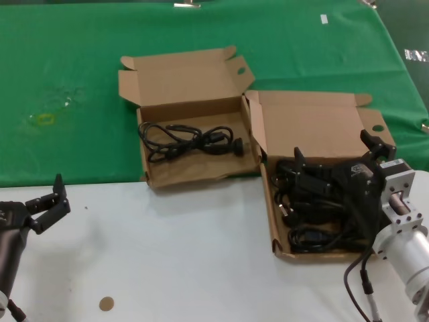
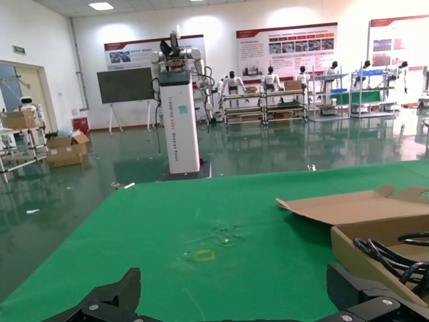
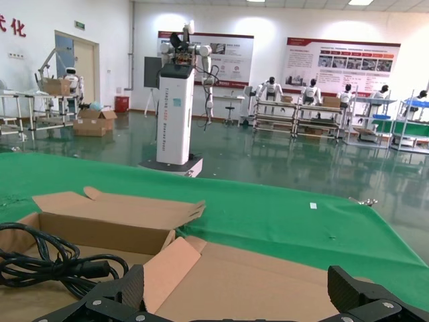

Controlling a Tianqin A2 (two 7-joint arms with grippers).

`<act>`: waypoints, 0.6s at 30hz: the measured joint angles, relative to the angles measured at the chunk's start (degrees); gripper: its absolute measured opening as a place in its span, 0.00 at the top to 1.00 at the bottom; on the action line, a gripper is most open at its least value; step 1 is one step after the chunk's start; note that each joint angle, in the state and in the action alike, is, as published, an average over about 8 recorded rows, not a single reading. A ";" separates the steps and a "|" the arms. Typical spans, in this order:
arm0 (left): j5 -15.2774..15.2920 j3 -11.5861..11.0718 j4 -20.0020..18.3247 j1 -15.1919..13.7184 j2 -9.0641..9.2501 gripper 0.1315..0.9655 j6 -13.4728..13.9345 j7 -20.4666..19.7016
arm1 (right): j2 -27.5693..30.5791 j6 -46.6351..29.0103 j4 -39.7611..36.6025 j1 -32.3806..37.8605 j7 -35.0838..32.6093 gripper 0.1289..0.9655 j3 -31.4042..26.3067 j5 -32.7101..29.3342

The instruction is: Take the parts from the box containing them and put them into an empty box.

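One coiled black cable already lies in the smaller cardboard box, which sits at about 12 o'clock on the table, straddling the edge of the green cloth. The larger box, at roughly 3 o'clock and touching the smaller one, still holds a heap of black cables, so most of the transfer looks undone. The right gripper hovers over that heap with its fingers spread wide, gripping nothing. The left gripper waits at 9 o'clock, fingers apart and empty.
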 joint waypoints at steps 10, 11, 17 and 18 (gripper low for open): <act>0.00 0.00 0.00 0.00 0.00 0.00 0.00 0.00 | 0.00 0.00 0.00 0.00 0.00 0.00 0.00 0.00; 0.00 0.00 0.00 0.00 0.00 0.00 0.00 0.00 | 0.00 0.00 0.00 0.00 0.00 0.00 0.00 0.00; 0.00 0.00 0.00 0.00 0.00 0.00 0.00 0.00 | 0.00 0.00 0.00 0.00 0.00 0.00 0.00 0.00; 0.00 0.00 0.00 0.00 0.00 0.00 0.00 0.00 | 0.00 0.00 0.00 0.00 0.00 0.00 0.00 0.00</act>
